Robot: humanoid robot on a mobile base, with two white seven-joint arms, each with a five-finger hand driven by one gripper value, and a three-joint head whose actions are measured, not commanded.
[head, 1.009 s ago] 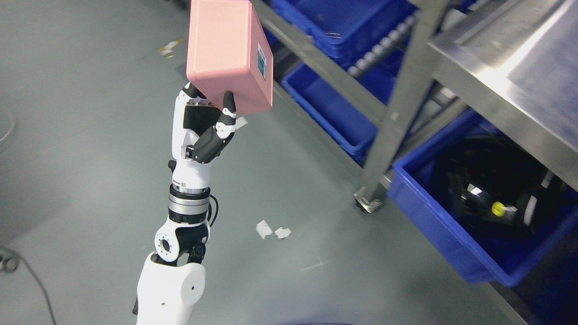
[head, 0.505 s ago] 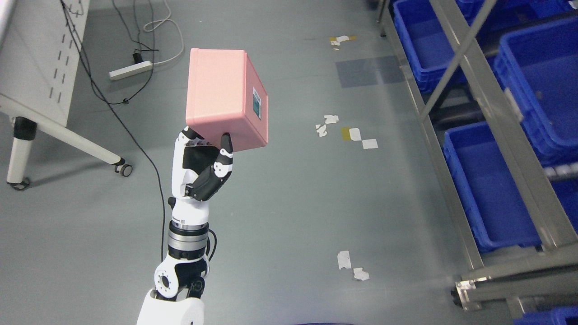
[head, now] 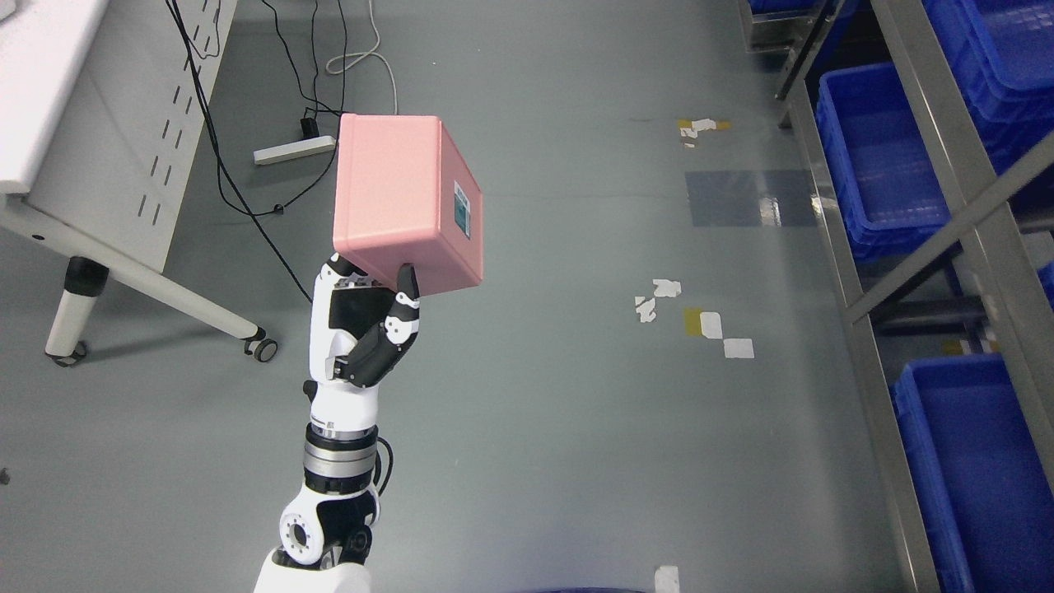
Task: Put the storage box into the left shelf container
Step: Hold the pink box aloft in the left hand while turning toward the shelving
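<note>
Left hand [head: 362,329] grips pink box [head: 395,206] from below, fingers clamped; bins [head: 873,156] lie well right.

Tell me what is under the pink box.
The left hand grips the pink rectangular storage box from below, thumb on its lower front edge. Grey floor lies beneath. The other fingers and the box's underside are covered from view.

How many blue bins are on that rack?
At least 5 in view: one top right, one below it, one lower right, a sliver at the right edge, another at the top edge. More may be hidden.
</note>
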